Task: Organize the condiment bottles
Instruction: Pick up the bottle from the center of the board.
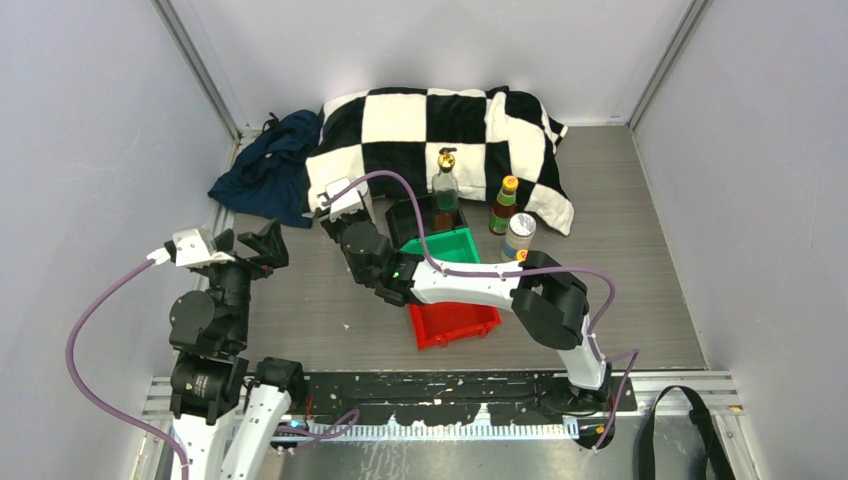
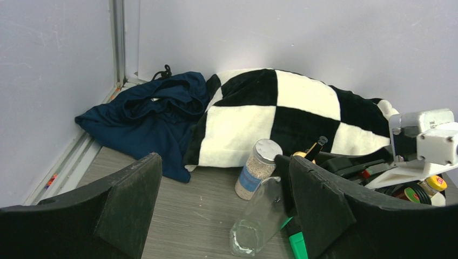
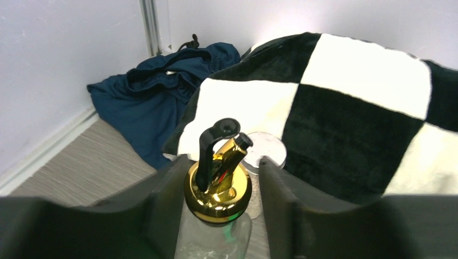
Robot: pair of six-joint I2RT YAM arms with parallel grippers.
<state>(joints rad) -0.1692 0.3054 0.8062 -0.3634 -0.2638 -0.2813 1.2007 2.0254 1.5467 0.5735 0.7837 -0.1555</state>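
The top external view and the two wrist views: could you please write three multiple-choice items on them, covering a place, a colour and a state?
1. Which bin lies nearest the robot? A green, B red, C black.
2. What colour is the pourer top between the fingers of the right gripper? A silver, B gold, C yellow.
3. How is the left gripper? A open, empty; B shut on a jar; C shut on cloth.
Key: B, the red bin sits below the others in the top view; B, it gleams gold; A, its fingers stand wide apart.
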